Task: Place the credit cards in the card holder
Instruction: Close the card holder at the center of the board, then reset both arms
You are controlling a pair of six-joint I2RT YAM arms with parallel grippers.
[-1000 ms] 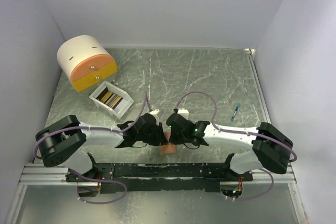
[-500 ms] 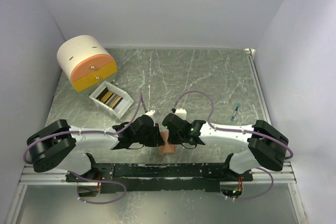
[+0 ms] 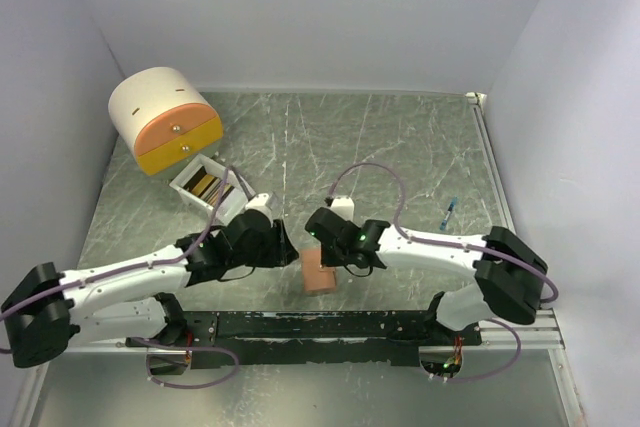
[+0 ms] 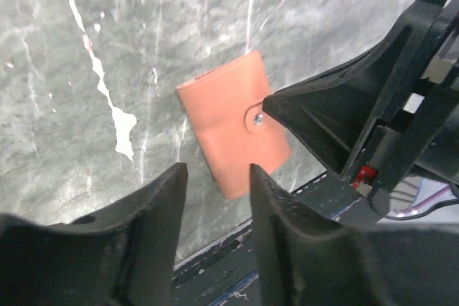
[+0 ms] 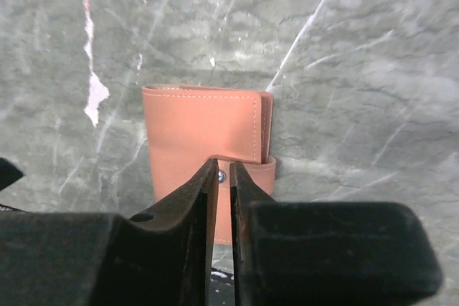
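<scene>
The card holder (image 3: pixel 319 276) lies shut on the table near the front edge, salmon-brown, strap and snap stud (image 5: pixel 221 175) on top. It shows in the left wrist view (image 4: pixel 226 130) and the right wrist view (image 5: pixel 193 123). My right gripper (image 3: pixel 323 252) (image 5: pixel 223 166) is shut to a thin slit, its tips at the stud on the strap; its fingers (image 4: pixel 323 112) touch the holder's right side. My left gripper (image 3: pixel 288 250) (image 4: pixel 217 173) is open and empty, just left of the holder. The credit cards (image 3: pixel 208 185) stand on edge in a small white box.
The white box (image 3: pixel 226 202) sits at the left, behind my left arm. A round cream-and-orange drawer unit (image 3: pixel 165 119) stands at the back left. A small blue pen-like thing (image 3: pixel 449 212) lies at the right. The black mounting rail (image 3: pixel 320 325) runs just in front of the holder.
My left arm has pulled back to the left, away from the card holder, which now shows more fully. My right gripper has stayed at the holder, shifting slightly.
</scene>
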